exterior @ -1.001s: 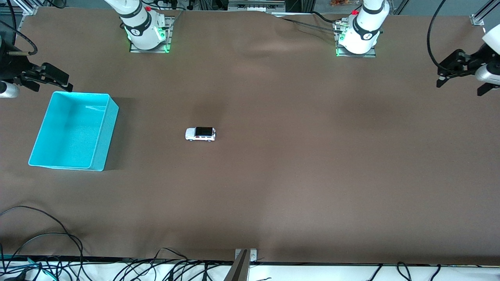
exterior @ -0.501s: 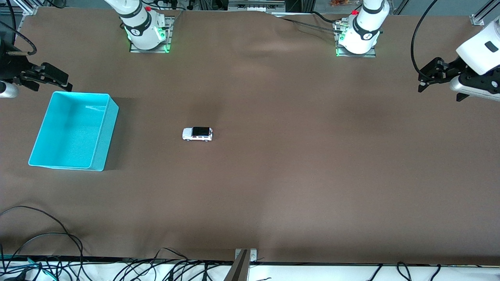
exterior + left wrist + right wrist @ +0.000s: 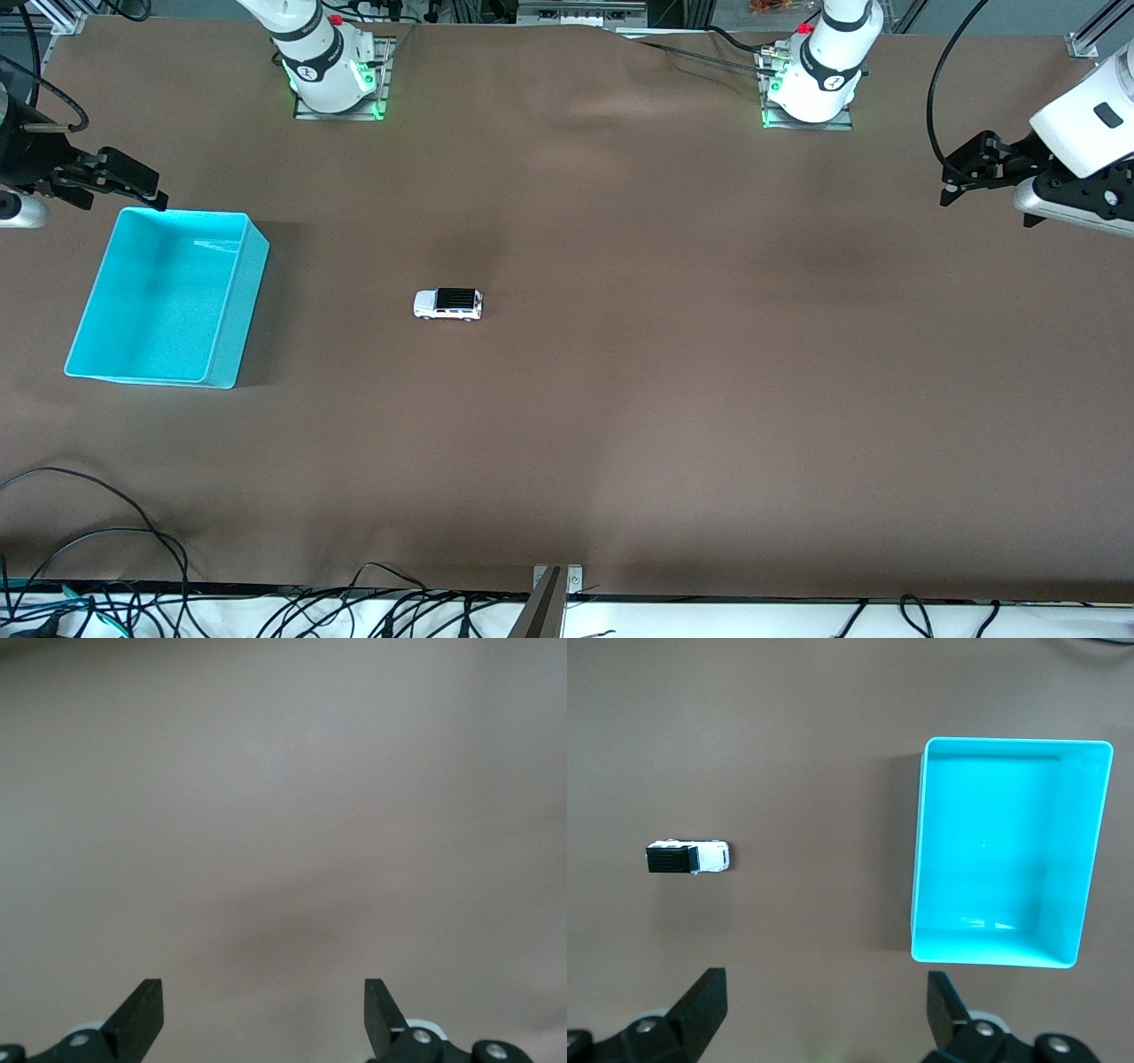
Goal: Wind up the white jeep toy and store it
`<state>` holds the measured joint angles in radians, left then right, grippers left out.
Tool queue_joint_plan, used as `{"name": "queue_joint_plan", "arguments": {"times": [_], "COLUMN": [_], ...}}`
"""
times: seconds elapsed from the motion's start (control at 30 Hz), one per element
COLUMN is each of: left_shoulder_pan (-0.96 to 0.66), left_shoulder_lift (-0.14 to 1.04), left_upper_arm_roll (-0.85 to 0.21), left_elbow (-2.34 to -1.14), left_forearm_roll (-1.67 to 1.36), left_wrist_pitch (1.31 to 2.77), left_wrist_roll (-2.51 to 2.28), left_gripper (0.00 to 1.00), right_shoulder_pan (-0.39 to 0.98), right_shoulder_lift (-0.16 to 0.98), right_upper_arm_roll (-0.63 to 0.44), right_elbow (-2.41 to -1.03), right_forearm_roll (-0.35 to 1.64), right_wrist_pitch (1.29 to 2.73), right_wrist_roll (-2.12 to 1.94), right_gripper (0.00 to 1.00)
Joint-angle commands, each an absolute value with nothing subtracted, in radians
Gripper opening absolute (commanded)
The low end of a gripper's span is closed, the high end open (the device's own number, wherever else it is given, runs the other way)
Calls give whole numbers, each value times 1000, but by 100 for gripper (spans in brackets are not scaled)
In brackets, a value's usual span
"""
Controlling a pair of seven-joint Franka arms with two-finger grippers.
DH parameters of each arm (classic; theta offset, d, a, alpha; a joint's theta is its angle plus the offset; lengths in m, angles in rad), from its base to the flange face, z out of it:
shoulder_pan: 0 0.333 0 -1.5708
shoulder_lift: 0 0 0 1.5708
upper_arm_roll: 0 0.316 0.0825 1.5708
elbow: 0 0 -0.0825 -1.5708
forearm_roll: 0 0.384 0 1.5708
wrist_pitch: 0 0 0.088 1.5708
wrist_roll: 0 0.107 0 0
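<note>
Your white jeep toy [image 3: 448,304] sits on its wheels on the brown table cover [image 3: 673,372], near the middle of the table and somewhat toward the right arm's end. Nothing touches it. In the right wrist view the same jeep [image 3: 688,858] shows its black roof and white hood, well apart from the bin.

The turquoise bin [image 3: 232,312] stands open-topped toward the right arm's end of the table, well apart from the jeep and at about the same nearness to the front camera. Its inside [image 3: 1001,850] shows only bare turquoise floor.

Right gripper [image 3: 111,182]: up in the air at the right arm's end, over the table just beside the bin's farther rim. You can see its two fingers [image 3: 700,1005] spread wide apart with nothing between them.

Left gripper [image 3: 974,168]: up in the air over the bare cover at the left arm's end of the table, well apart from the jeep. Its fingers [image 3: 142,1014] also stand wide apart and hold nothing; the left wrist view shows only plain brown cover below.

Loose black cables [image 3: 106,549] lie along the table edge nearest the front camera.
</note>
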<state>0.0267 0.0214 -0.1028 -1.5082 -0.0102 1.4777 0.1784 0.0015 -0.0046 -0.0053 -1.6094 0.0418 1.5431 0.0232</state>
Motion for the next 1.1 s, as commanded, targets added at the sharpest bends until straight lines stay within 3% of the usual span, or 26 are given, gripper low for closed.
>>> {"name": "queue_joint_plan", "arguments": {"times": [0.0, 0.27, 0.53, 0.67, 1.07], "left_shoulder_pan": [57, 57, 45, 41, 41], "left_shoulder_lift": [34, 37, 69, 104, 91], "left_upper_arm_roll": [-100, -103, -104, -110, -121], "left_elbow": [-1473, -1470, -1463, -1404, -1390], "left_forearm_roll": [-80, -63, -64, -32, 3], "left_wrist_pitch": [1442, 1440, 1451, 1450, 1448], "left_wrist_roll": [121, 104, 94, 81, 80], "left_gripper": [100, 100, 100, 100, 100], "right_shoulder_pan": [3, 12, 12, 12, 25], "right_shoulder_lift": [-2, -17, -66, -69, -61], "right_upper_arm_roll": [-5, 2, 14, 32, 60], "right_elbow": [-1618, -1690, -1851, -1902, -2051], "right_forearm_roll": [48, 48, 48, 48, 54], "right_wrist_pitch": [1532, 1580, 1716, 1769, 1991], "right_wrist_roll": [26, 26, 26, 26, 55], "right_gripper": [100, 100, 100, 100, 100]}}
